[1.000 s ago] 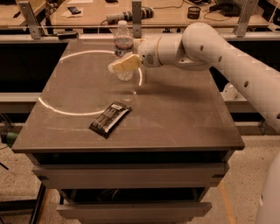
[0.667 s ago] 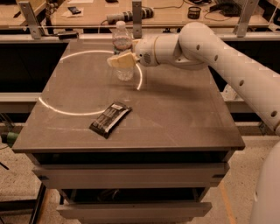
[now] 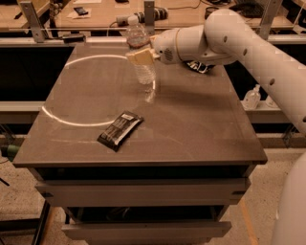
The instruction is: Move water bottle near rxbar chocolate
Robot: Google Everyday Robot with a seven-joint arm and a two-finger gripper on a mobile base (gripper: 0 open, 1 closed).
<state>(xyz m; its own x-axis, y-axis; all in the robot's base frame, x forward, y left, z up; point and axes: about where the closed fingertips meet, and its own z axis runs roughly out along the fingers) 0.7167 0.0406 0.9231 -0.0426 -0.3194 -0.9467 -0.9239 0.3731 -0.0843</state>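
The water bottle (image 3: 142, 72), clear with a white cap, is upright at the back middle of the dark table (image 3: 201, 124). My gripper (image 3: 141, 56) reaches in from the right and is shut around the bottle's upper body, with one cream finger (image 3: 138, 58) across its front. The label band is visible just above the finger. The rxbar chocolate (image 3: 120, 130), a flat black wrapper with pale lettering, lies nearer the table's front left, well apart from the bottle.
A pale ring of light (image 3: 71, 119) curves over the table's left half. A small clear pump bottle (image 3: 252, 97) stands off the table to the right. A workbench with clutter (image 3: 95, 14) runs along the back. My white arm (image 3: 248, 38) spans the back right.
My gripper has risen slightly and closed on the bottle. The rxbar has not moved.
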